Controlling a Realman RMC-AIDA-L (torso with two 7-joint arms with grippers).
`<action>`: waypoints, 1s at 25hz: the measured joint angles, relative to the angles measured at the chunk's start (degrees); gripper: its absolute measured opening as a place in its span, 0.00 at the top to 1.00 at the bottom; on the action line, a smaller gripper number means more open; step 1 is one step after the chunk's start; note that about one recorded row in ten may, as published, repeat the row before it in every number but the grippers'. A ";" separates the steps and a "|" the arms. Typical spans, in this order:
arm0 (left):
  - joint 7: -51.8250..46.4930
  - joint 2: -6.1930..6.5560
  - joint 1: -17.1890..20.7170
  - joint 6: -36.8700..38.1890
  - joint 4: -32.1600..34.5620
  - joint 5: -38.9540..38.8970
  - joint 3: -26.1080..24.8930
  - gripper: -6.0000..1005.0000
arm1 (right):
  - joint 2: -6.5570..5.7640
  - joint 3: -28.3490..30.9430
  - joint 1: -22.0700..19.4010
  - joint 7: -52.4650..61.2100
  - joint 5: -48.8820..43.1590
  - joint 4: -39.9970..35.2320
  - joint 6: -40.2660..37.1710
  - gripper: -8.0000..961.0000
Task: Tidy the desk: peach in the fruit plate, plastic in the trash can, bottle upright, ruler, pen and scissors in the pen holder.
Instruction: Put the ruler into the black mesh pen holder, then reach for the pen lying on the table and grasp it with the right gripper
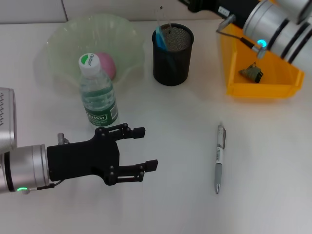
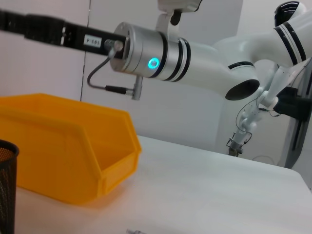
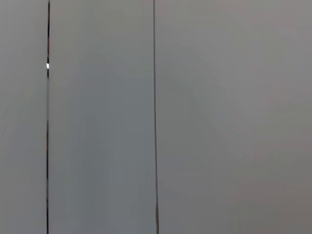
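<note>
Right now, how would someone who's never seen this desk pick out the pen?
Start at the orange bin on the robot's right. Nearer the robot, the pen lies alone, flat on the white table. It is slim and silver-grey, touching nothing.

L tool [image 1: 146,148] open, low near front; R arm raised, far side.

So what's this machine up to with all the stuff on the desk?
It's tidying. The peach is in the green fruit plate, the bottle stands upright, crumpled plastic sits in the orange bin, and something blue is in the mesh pen holder. The pen lies loose on the desk. The left hand hovers open nearby; the right arm reaches over the bin.
</note>
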 joint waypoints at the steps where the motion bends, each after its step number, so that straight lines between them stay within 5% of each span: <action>1: 0.00 0.00 0.01 -0.01 0.00 0.00 -0.01 0.19 | -0.16 -0.85 -1.80 3.68 -0.14 -3.34 -0.34 0.37; 5: 0.00 0.01 0.15 -0.02 0.00 0.00 -0.15 0.19 | -0.60 -4.43 -10.77 25.14 -6.72 -22.89 2.56 0.29; 8: 0.00 0.04 0.25 0.00 0.00 -0.12 -0.14 0.19 | -0.57 -4.65 -16.06 43.16 -20.66 -40.25 5.38 0.24; 11: 0.32 0.03 0.36 0.10 0.00 -0.26 -0.17 0.19 | -0.52 -3.34 -18.42 66.91 -43.29 -55.90 1.74 0.19; 12: 0.69 0.03 0.40 0.10 0.00 -0.27 -0.18 0.19 | -0.53 -1.69 -18.00 80.49 -56.31 -63.61 -5.15 0.18; 14: 2.03 0.01 0.44 0.17 0.00 -0.34 -0.15 0.19 | -0.53 -1.21 -17.55 84.89 -60.97 -65.92 -8.69 0.14; 16: 2.72 0.00 0.47 0.38 0.00 -0.42 -0.16 0.19 | -0.53 -0.59 -15.53 99.61 -73.51 -73.35 -22.15 0.14; 22: 2.82 0.00 0.50 0.66 0.00 -0.51 -0.20 0.19 | -0.34 -2.29 -12.85 114.04 -85.22 -79.93 -40.25 0.15; 25: 2.83 -0.01 0.49 0.74 -0.06 -0.54 -0.21 0.19 | -0.34 -3.96 -12.14 116.37 -89.52 -79.58 -42.47 0.15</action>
